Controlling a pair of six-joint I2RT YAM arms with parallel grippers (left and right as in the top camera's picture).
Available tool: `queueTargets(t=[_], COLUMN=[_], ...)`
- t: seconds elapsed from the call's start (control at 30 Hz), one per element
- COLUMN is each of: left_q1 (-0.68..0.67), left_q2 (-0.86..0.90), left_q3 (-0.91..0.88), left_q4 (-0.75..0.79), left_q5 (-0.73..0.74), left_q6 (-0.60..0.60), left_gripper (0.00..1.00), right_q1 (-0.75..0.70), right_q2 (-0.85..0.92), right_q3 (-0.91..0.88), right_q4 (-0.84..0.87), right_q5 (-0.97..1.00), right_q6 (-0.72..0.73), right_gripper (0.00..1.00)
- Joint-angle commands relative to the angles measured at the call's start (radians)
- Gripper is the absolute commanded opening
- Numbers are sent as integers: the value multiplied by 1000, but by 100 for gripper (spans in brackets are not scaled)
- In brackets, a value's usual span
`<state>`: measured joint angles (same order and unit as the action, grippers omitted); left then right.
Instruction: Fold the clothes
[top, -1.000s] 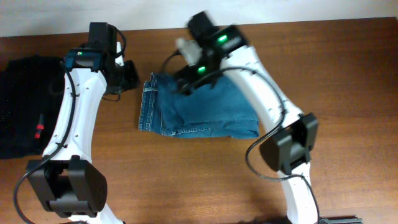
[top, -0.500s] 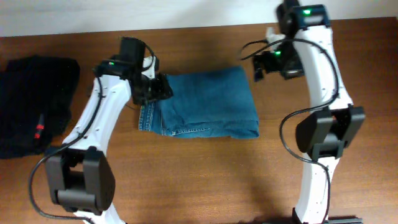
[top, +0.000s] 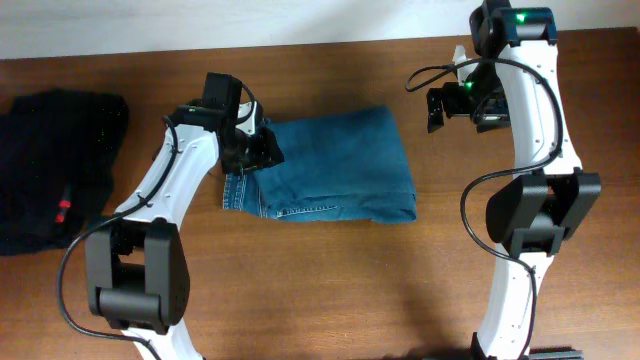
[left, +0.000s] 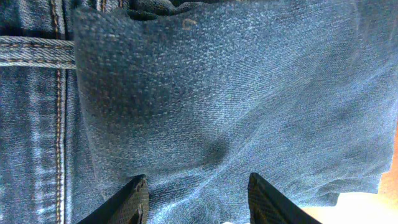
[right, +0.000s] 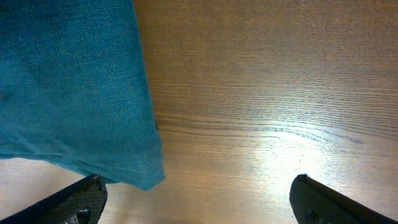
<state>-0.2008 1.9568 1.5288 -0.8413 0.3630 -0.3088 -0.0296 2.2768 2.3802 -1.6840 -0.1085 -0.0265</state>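
The blue denim jeans (top: 335, 168) lie folded in a compact rectangle at the table's middle, waistband and seams at the left edge. My left gripper (top: 262, 150) is open and hovers over the jeans' upper left corner; in the left wrist view its fingers (left: 198, 200) straddle denim (left: 236, 93) close below. My right gripper (top: 440, 108) is open and empty, up off the table to the right of the jeans. In the right wrist view the jeans' corner (right: 74, 87) lies at the left, and the fingers (right: 199, 199) span bare wood.
A black garment with a small red tag (top: 55, 170) lies at the table's left edge. The wooden table (top: 330, 290) extends in front of the jeans. A pale wall runs along the far edge.
My right arm swung from over the jeans to the far right and stayed open, clear of them. My left gripper moved right onto the jeans' upper left corner. The jeans lie as before.
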Motion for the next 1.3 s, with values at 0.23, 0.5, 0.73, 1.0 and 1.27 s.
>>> queueTargets(t=[0.23,0.5,0.73,1.0,1.27], left_q1=[4,5,-23,-55,-53], left_q2=[-70,-69,-38,0,21], left_q3=[37,24,-31,-64,-61], left_q4=[-38,-78,9,91,95], left_q5=[-47,-211,-210,-147,-147], left_q6=[73,102,102,102,102], left_gripper=[52,53,54,53,11], right_q1=[1,1,1,1,1], right_q2=[-45,-45,-45,-45,-45], right_q3=[-8,-8,-8,-8,-8], right_q4=[-3,4,3,-1,-4], right_q5=[17,42,42,42,43], right_q6=[-3,-3,-2,-2,-2], right_gripper=[99,99,99,99,99])
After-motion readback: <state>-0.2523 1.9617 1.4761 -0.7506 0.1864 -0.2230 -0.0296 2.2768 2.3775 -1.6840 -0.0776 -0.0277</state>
